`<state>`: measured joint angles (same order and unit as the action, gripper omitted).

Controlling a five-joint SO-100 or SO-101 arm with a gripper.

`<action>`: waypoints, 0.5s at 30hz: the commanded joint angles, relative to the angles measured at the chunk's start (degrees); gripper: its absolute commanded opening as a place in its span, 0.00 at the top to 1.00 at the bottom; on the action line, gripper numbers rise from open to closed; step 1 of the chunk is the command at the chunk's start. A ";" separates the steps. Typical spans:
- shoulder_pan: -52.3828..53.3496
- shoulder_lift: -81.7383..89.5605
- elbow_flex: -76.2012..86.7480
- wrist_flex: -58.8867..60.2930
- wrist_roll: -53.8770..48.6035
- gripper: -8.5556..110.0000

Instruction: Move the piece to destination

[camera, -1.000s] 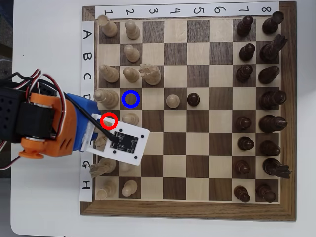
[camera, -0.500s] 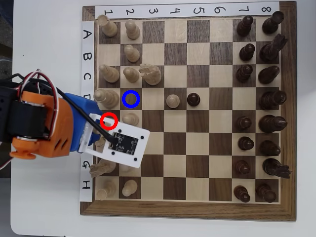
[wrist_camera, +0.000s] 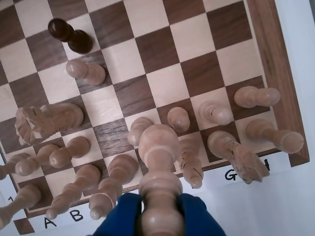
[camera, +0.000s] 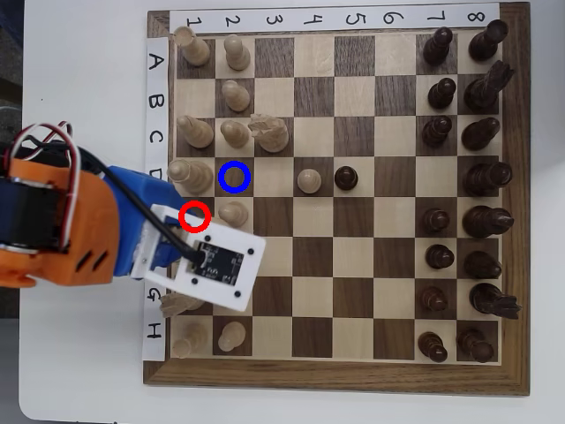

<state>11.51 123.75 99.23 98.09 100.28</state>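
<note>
Landmark for all positions: the blue-ringed destination square (camera: 235, 177), a dark square in column 2 of the chessboard (camera: 353, 375), row D.

Wrist view: the piece (wrist_camera: 159, 169), tall and cream with a rounded top, fills the lower centre. The blue gripper (wrist_camera: 158, 212) pinches it, one pad on each side of its upper part. Its base is lifted clear of the board. The grip near the head probably keeps the tall piece from tipping between the pads.

Overhead view: the gripper and its white camera plate cover the piece entirely. The red ring (camera: 194, 216) sits on the arm, one column toward the board edge and one row below the destination; judged to mark the square the piece comes from.

Neighbours of the destination, overhead view: a light piece (camera: 185, 174) just beside it on the edge side, a light pawn (camera: 235, 132) in the next row up, another light pawn (camera: 233, 211) in the next row down, and the light knight (camera: 269, 132) diagonally up toward the board centre. The destination itself looks unoccupied.

Judgement: the travel is one short diagonal step, but the target is hemmed in on three sides. The piece needs to go over the pawn heads and come down straight, or the spread of the pads on release may knock a neighbour.

The white worktop (camera: 88, 53) carries the board.
</note>
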 commanded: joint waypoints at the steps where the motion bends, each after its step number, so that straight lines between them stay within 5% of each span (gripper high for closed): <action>1: 1.93 6.86 -17.23 0.70 -0.18 0.93; 15: -15.73 4.66 -35.42 0.35 16.79 0.93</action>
<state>4.83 124.28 81.39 98.09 100.28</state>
